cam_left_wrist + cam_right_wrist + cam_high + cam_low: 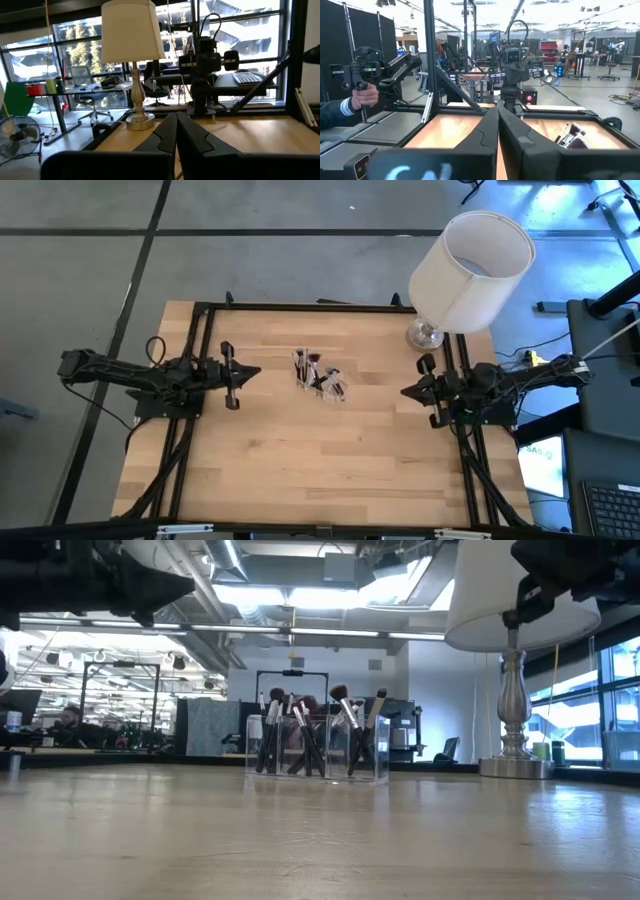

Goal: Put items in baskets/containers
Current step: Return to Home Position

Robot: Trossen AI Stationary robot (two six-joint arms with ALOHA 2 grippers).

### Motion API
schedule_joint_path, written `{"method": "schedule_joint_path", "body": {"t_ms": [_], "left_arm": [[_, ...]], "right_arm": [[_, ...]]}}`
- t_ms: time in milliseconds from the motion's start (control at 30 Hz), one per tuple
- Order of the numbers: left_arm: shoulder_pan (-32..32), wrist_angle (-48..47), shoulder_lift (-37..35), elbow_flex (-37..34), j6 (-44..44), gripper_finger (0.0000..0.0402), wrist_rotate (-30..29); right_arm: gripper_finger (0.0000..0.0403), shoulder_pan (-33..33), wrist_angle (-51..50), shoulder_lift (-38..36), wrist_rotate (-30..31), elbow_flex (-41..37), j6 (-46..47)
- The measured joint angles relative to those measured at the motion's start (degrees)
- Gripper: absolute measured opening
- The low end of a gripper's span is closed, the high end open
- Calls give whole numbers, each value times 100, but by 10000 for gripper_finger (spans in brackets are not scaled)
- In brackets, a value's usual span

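The left gripper (250,372) and right gripper (406,391) sit parked apart, fingers closed on nothing, seemingly because the brushes (310,730) all stand in the clear organizer (338,772).

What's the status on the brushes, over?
Left gripper shut, left edge. Right gripper shut, right edge. Brushes in organizer, mid-table. Lamp apart, far right.

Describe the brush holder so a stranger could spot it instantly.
Start at the wooden table with the big white lamp at one corner. Near the table's middle stands a small clear holder, the only see-through thing, bristling with dark makeup brushes.
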Motion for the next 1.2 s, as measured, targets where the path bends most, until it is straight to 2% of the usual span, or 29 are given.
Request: {"method": "schedule_joint_path", "body": {"t_ms": [100, 233, 400, 533, 767, 1000, 1200], "left_arm": [[0, -34, -33, 0, -142, 3, -3], [0, -66, -31, 0, -589, 3, -147], [0, 59, -41, -205, -733, 3, -116], [-2, 167, -63, -321, -798, 3, -511], [-4, 141, -219, -321, -898, 2, -589], [-4, 134, -601, -321, -1046, 3, -432], [-7, -266, -908, -321, -874, 6, -282]], "right_arm": [[15, 0, -2, -210, -1, -113, -74], [20, 0, 121, -356, 780, -287, 96], [19, 2, 120, -349, 1032, -336, 211], [8, 2, -29, -349, 1580, -336, 259], [15, 3, -497, -608, 1493, -336, 68], [36, 2, -714, -1026, 432, -334, 68], [37, 2, -1297, -1435, 728, -464, 257]]}}
